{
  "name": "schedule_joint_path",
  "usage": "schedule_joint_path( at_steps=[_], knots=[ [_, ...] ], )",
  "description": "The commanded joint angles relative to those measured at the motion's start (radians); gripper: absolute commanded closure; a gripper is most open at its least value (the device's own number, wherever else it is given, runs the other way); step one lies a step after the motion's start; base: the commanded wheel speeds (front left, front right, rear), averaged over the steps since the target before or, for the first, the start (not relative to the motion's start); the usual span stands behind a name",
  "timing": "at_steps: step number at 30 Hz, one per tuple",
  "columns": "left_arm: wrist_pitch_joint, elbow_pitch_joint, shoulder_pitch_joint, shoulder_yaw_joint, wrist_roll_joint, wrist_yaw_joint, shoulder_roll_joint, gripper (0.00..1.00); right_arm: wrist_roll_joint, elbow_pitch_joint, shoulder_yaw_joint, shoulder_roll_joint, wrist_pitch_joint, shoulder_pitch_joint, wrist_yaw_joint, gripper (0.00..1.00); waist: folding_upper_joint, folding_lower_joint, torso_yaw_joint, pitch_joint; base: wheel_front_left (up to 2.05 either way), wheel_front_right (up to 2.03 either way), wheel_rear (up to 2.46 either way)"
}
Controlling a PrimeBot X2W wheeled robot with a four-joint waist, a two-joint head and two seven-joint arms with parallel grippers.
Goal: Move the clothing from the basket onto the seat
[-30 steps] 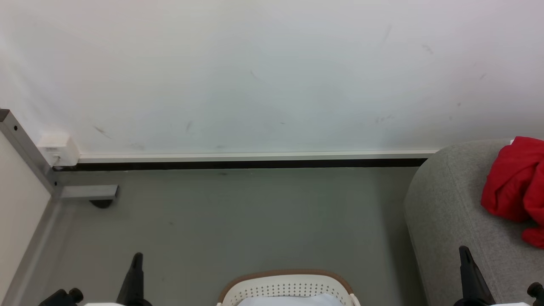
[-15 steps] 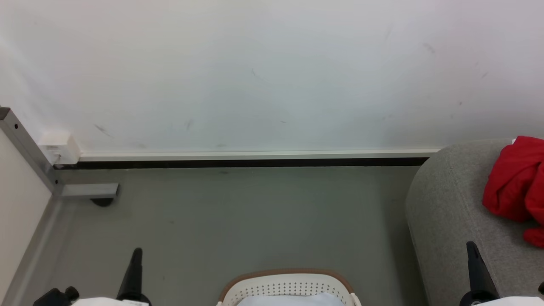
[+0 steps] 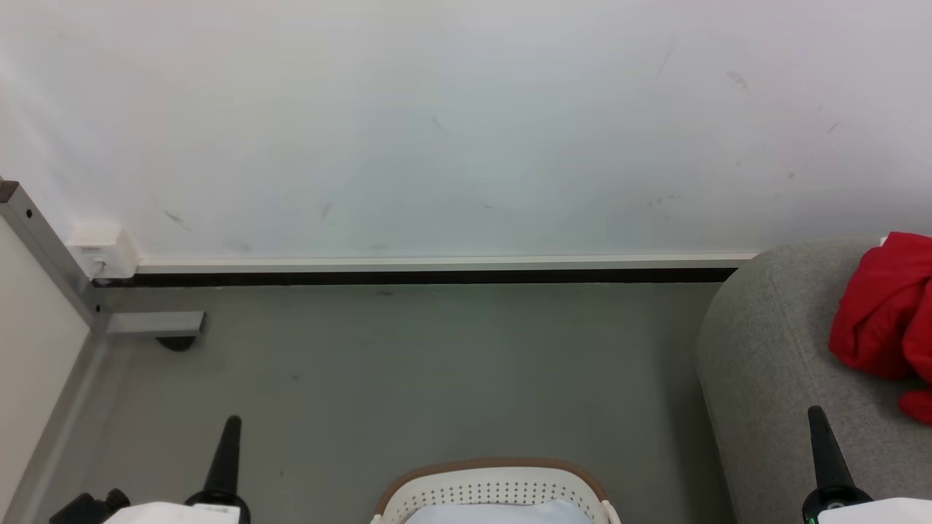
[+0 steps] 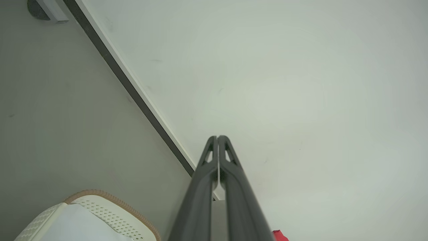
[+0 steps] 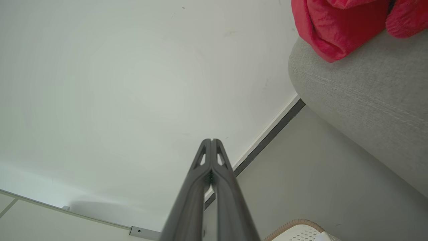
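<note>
1. My left gripper (image 3: 232,422): 7 o'clock of the head view, above the grey floor (image 3: 437,364). Fingers pressed flat together, tip to tip, nothing between them. They point toward the white wall (image 3: 466,131).
2. My right gripper (image 3: 814,412): 5 o'clock, seen against the seat's near side. Fingers likewise closed on each other, holding nothing.
3. Basket (image 3: 495,464): 6 o'clock, on the floor between my two grippers, cut off by the bottom edge. White, perforated, brown rim. It has a pale surface inside (what it is I cannot tell).
4. Seat (image 3: 764,349): 4 o'clock, grey woven upholstery with a rounded corner. It stands to the right of the basket and apart from it, its far end close to the wall.
5. Clothing (image 3: 881,313): 3 o'clock, a crumpled bright red heap lying on top of the seat, partly past the view's edge. In my right wrist view it bulges just over the seat's rounded edge.
6. Dark baseboard (image 3: 437,277): runs along the foot of the wall.
7. Metal frame leg (image 3: 153,324): 9 o'clock, on the floor, with a small white box (image 3: 102,251) just above it.
</note>
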Motion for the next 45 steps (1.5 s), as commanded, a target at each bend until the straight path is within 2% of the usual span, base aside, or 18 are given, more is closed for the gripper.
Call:
schedule_joint_path(
  at_steps=[1, 45],
  knots=[
    [0.008, -0.003, -0.02, 0.007, -0.023, -0.005, 0.0, 1.0, 0.024, -0.003, -0.006, -0.005, 0.006, -0.023, -0.002, 1.0, -0.0001, 0.0, 0.0, 0.0, 0.0, 0.0, 0.0],
    [0.105, 0.019, -0.06, 0.056, -0.358, -0.031, -0.022, 1.0, 0.367, 0.013, -0.071, 0.004, 0.108, -0.06, -0.002, 1.0, -0.0001, 0.0, 0.01, 0.013, 0.0, 0.0, 0.0]
  ],
)
